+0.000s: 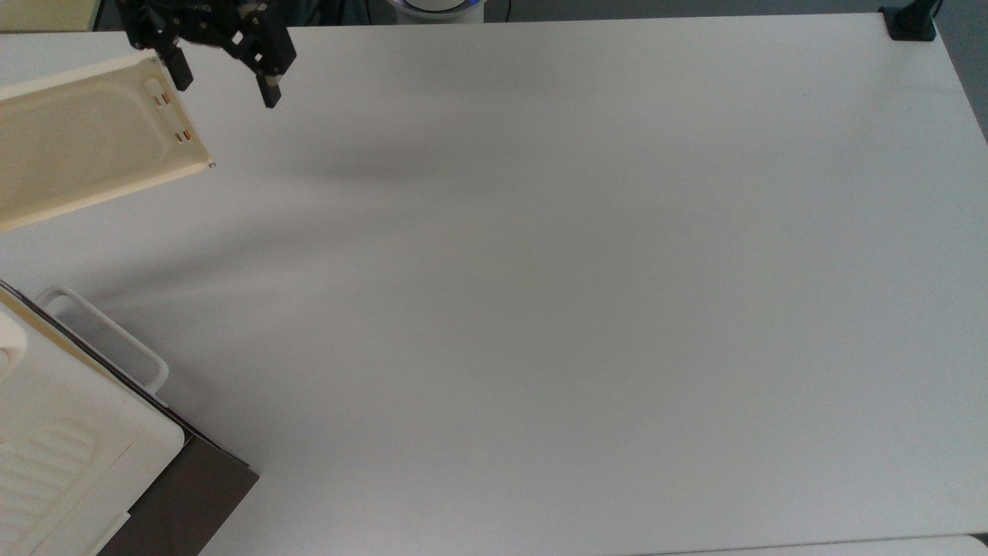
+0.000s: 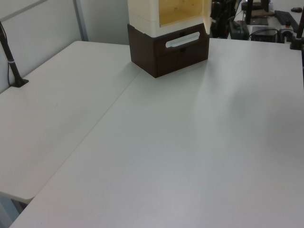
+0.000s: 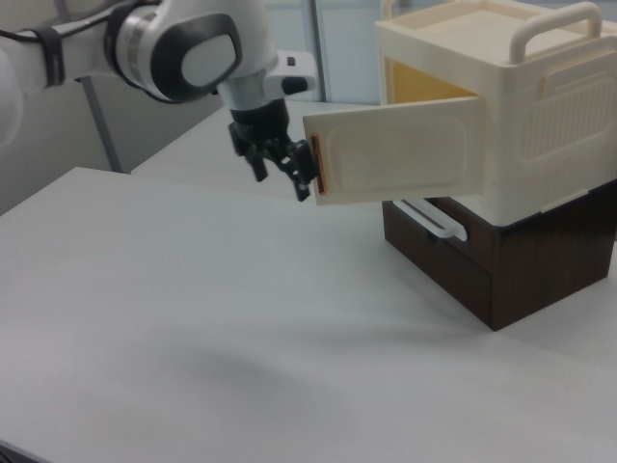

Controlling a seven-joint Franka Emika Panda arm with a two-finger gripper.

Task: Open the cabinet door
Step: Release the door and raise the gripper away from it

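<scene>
A lab: robot arm (image 3: 174,43) over bare white table (image 1: 579,270).

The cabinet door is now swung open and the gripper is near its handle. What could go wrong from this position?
The open gripper sits close beside the cabinet door at its handle edge; a careless retreat might bump it and swing it back. The cabinet stands on a dark brown base, so a hard knock could shift it.

Cream cabinet door (image 3: 395,149), copper handle (image 3: 319,166). White ribbed cabinet (image 3: 521,92), yellow-wood interior. Dark brown base (image 3: 501,260). Black gripper (image 3: 284,164). White table (image 1: 579,270).
</scene>
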